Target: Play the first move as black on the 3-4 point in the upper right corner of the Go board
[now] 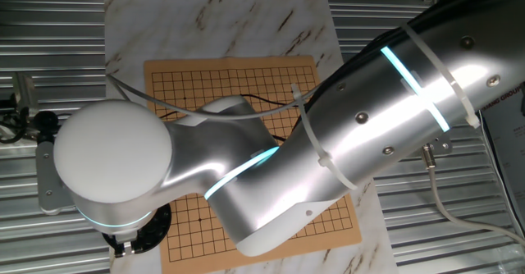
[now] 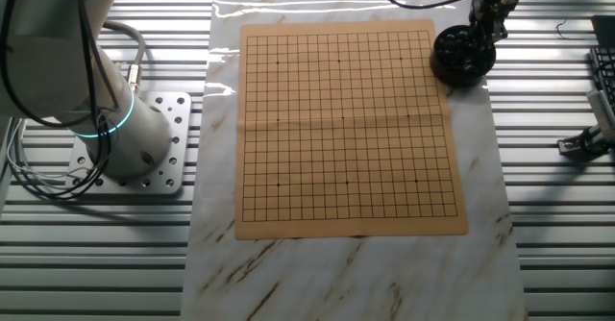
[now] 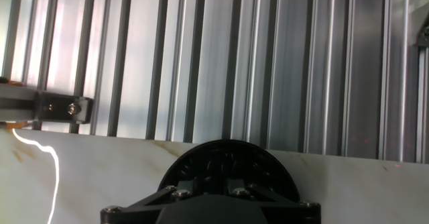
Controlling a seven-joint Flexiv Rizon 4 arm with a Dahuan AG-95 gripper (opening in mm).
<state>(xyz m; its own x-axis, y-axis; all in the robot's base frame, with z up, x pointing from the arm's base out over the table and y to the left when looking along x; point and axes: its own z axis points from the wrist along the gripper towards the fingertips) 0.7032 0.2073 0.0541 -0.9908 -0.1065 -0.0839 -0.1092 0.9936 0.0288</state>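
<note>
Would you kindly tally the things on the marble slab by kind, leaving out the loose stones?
Go board: 1
Black bowl of stones: 1
Stones placed on the board: 0
Total: 2

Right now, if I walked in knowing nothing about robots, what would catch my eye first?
Probably the big silver robot arm with its glowing blue rings, filling one fixed view and hiding much of the board. Next, the tan Go board on the marble slab, its visible grid bare of stones. Then the round black bowl of stones by the board's corner, the gripper lowered into it; its jaws are partly visible.
</note>
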